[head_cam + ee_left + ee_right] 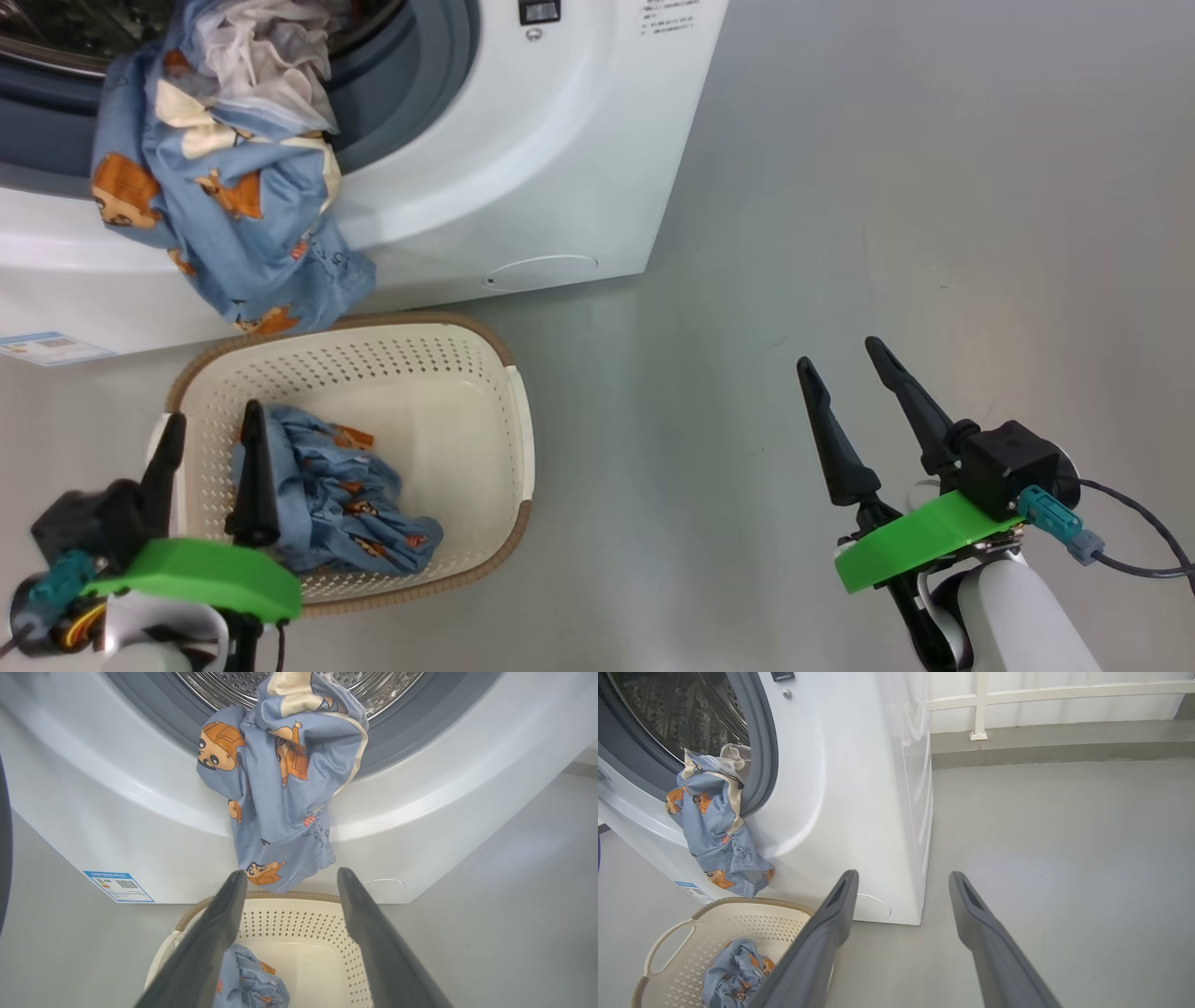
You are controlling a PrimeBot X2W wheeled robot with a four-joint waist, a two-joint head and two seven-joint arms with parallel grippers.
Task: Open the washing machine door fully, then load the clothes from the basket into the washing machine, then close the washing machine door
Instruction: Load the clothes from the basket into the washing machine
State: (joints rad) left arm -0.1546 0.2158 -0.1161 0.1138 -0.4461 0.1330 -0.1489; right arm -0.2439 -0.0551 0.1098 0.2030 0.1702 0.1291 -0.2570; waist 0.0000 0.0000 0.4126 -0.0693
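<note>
Loading is the step in hand, and by the look of it about half done. The washing machine fills the upper left of the head view with its mouth open. One part of the clothes (light blue cloth with orange figures and some white) hangs over the grey gasket. It lies partly inside the drum and partly spills down the white front, its lowest fold just above the far rim of the basket. The basket stands on the floor close against the machine, left of centre in the lower half of the frame, and a smaller blue bundle lies in its near left part. The left pincer hovers at the lower left with its fingers spread wide and nothing between them, one finger over the bundle's edge, the other by the basket's left wall; whether either touches cloth I cannot tell. The right pincer sits at the lower right over bare floor, well apart from the basket, equally spread and empty. The next move likely calls for the left pincer to go forward to the hanging part, close on a thick gather of cloth and push it into the drum. The hanging part needs pushing fully past the gasket — otherwise the door would probably trap it on closing.
</note>
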